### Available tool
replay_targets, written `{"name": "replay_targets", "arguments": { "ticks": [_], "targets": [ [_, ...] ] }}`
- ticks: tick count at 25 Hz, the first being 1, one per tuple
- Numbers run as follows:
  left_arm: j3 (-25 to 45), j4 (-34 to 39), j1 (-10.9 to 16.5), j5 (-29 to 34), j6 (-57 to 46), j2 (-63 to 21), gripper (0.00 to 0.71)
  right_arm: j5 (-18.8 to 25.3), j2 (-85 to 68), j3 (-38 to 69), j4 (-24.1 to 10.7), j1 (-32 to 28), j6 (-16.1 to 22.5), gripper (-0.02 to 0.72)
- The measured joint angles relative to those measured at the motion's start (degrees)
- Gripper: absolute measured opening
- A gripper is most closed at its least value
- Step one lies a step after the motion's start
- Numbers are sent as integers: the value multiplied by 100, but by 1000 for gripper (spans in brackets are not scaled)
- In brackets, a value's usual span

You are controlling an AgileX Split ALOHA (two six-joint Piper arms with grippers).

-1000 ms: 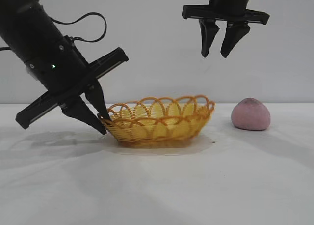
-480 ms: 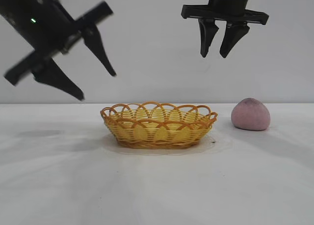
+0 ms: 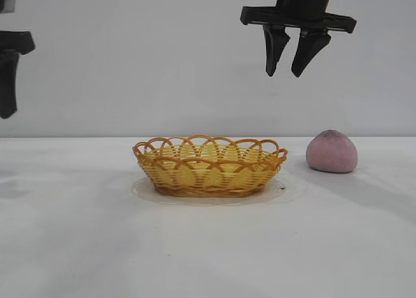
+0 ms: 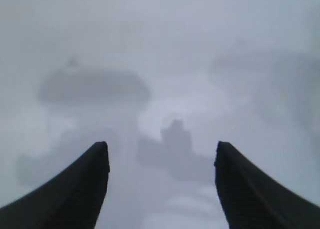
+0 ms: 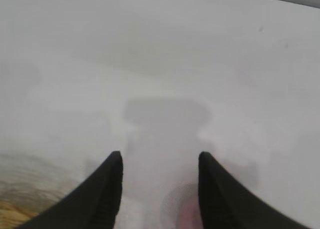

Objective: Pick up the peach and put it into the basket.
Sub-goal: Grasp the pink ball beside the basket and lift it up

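Note:
The yellow wicker basket (image 3: 209, 168) with its orange looped rim sits flat on the white table, mid-scene. The dusty pink peach (image 3: 332, 152) rests on the table to the basket's right, apart from it. High above the gap between them hangs my right gripper (image 3: 290, 70), open and empty, fingers pointing down. In the right wrist view the peach (image 5: 187, 215) shows as a pink blur below that gripper (image 5: 160, 156). My left gripper (image 4: 161, 148) is open with nothing between its jaws. Only one of its fingers (image 3: 8, 83) shows at the exterior view's far left edge, well above the table.
The white table (image 3: 208, 246) runs across the whole scene, with a plain pale wall behind. A corner of the basket (image 5: 12, 214) shows in the right wrist view.
The left gripper rose off the basket's left rim and swung up and away to the far left. The basket, tilted before, now lies flat. The right gripper and peach have not moved.

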Motion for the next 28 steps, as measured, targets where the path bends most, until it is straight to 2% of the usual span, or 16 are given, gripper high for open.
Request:
{"name": "replay_targets", "arguments": {
  "ticks": [2, 5, 12, 16, 20, 24, 28],
  "targets": [
    [466, -10, -202, 257, -17, -944, 405, 14, 0, 0, 0, 0, -13, 292],
    [876, -10, -358, 985, -17, -2115, 405, 14, 0, 0, 0, 0, -36, 292],
    [974, 23, -371, 2737, -17, -4370, 405, 18, 0, 0, 0, 0, -36, 292],
    [1134, 127, -371, 3481, -17, -5050, 405, 32, 0, 0, 0, 0, -49, 292],
    [1559, 137, -371, 3633, 33, -5391, 405, 86, 0, 0, 0, 0, -49, 292],
    [1688, 137, -371, 3305, 189, -5855, 405, 204, 0, 0, 0, 0, -49, 292],
    [1803, 146, -371, 3317, 332, -6421, 405, 256, 0, 0, -21, 0, -49, 292]
  ]
}}
